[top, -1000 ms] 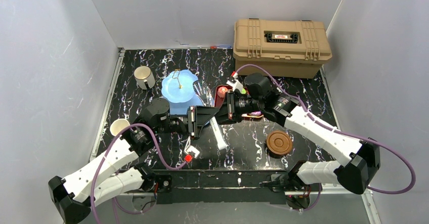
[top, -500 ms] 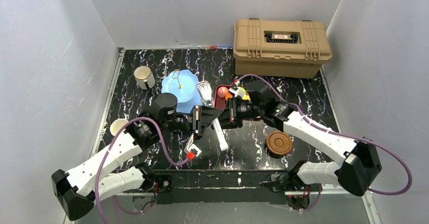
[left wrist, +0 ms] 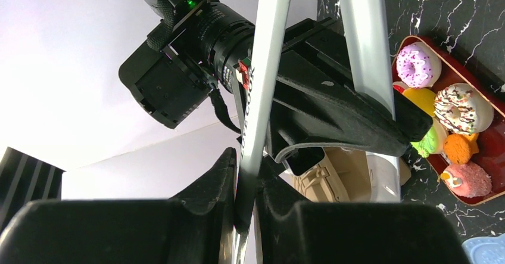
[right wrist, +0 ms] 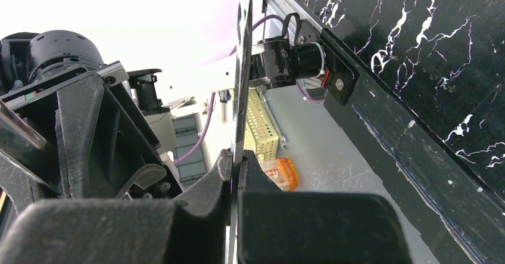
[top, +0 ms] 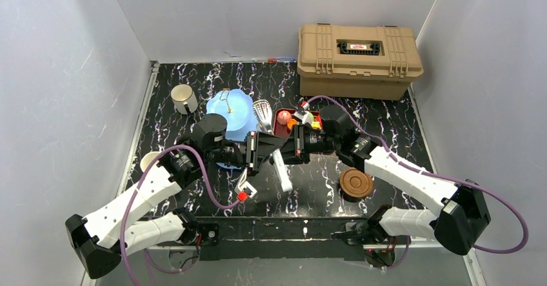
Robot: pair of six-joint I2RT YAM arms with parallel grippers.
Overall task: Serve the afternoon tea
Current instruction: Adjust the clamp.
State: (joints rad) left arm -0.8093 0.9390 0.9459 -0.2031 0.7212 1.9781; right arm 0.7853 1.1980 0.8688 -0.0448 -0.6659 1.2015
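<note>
— The left gripper point(top: 257, 152) is pinching one arm of the tongs point(top: 281, 175) mid-table. What is the right one doing?
— The right gripper point(top: 287, 148) is facing it, clamping the tongs too. Where is the tea sitting?
— Donuts point(left wrist: 417, 65) are lying in the tray point(top: 282, 121) on the far side. The stand point(top: 233, 113) is sitting left of it, with the saucers point(top: 356, 183) near right, the silvery cup point(top: 184, 99) far left and the white cup point(top: 152, 162) near left.

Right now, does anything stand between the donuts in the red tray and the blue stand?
Yes. The metal tongs, pinched by both the left gripper and the right gripper, have their head in the gap between the red tray and the blue stand.
</note>
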